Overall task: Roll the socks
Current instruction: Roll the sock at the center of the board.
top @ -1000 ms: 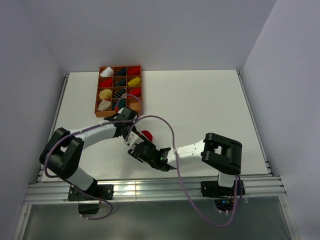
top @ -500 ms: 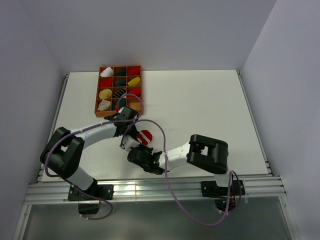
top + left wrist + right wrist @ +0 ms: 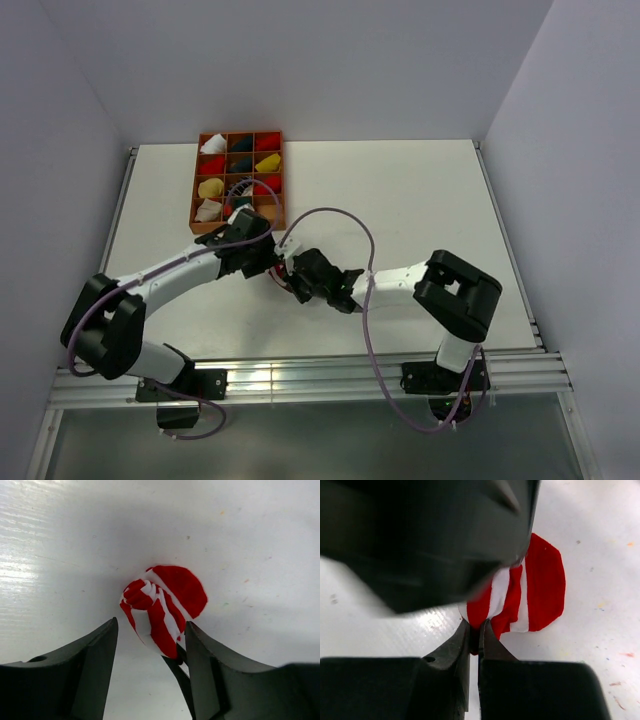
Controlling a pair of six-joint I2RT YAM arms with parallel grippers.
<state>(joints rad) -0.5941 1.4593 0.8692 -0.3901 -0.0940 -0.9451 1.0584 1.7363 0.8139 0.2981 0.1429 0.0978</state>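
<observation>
Tray point(image 3: 195, 190) stands close beyond, at the bench's point(image 3: 420, 210) far left; striped sock point(image 3: 162, 607) lies rolled inside the spread left end effector point(image 3: 151, 627), edge pinched by the right end effector point(image 3: 474, 630); bench runs wide rightward.

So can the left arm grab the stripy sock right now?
Probably yes. The left end effector is open, and the stripy sock lies right in front of its opening. The right end effector, shut on the sock's edge, crowds it a bit.
</observation>
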